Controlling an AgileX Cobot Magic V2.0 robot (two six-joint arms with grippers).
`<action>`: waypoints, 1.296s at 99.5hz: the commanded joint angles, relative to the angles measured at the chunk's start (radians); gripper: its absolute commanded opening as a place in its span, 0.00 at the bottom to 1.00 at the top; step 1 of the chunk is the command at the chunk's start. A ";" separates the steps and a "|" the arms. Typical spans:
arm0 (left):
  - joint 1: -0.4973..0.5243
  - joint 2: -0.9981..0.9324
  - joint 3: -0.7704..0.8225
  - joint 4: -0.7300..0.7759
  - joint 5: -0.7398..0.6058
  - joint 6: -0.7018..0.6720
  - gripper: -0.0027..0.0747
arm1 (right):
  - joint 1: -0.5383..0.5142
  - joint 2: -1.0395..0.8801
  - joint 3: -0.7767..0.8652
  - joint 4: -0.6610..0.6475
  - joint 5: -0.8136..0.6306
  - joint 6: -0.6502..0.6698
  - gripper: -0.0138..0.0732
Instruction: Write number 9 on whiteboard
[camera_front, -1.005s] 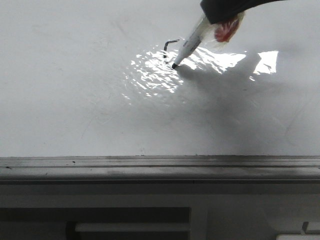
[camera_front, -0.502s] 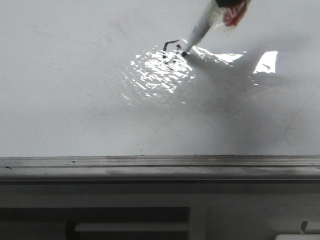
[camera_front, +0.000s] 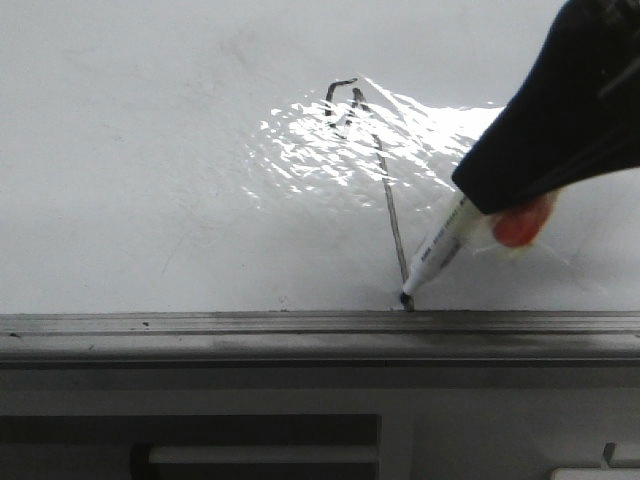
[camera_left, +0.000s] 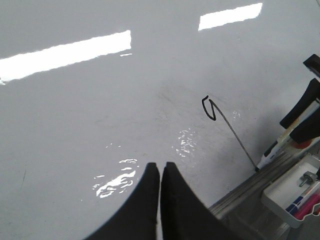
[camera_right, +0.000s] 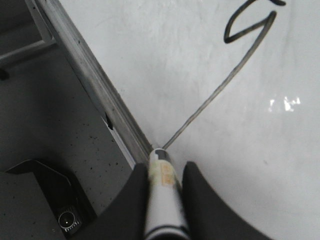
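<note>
My right hand (camera_right: 165, 172) grips the marker (camera_front: 437, 253), tip at the rail (camera_front: 200, 323); the 9 (camera_front: 375, 160) on the whiteboard (camera_front: 150, 150) looks complete, only lift-off remaining; left hand (camera_left: 160, 175) closed, empty.

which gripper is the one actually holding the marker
The right gripper: its fingers clamp the marker, whose tip sits at the end of the number 9 tail by the rail. The left gripper is shut and empty.

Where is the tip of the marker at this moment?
In the front view, the marker tip rests low on the whiteboard, right of centre, at the rail, ending the 9's tail.
</note>
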 joint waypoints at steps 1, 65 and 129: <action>0.004 0.014 -0.025 -0.028 -0.064 -0.012 0.01 | 0.020 -0.044 -0.065 -0.025 -0.085 -0.026 0.11; 0.004 0.527 -0.055 -0.750 0.312 0.954 0.50 | 0.365 0.006 -0.138 -0.023 -0.121 -0.137 0.08; -0.144 0.780 -0.214 -0.665 0.378 0.983 0.46 | 0.365 0.032 -0.139 -0.023 -0.189 -0.137 0.08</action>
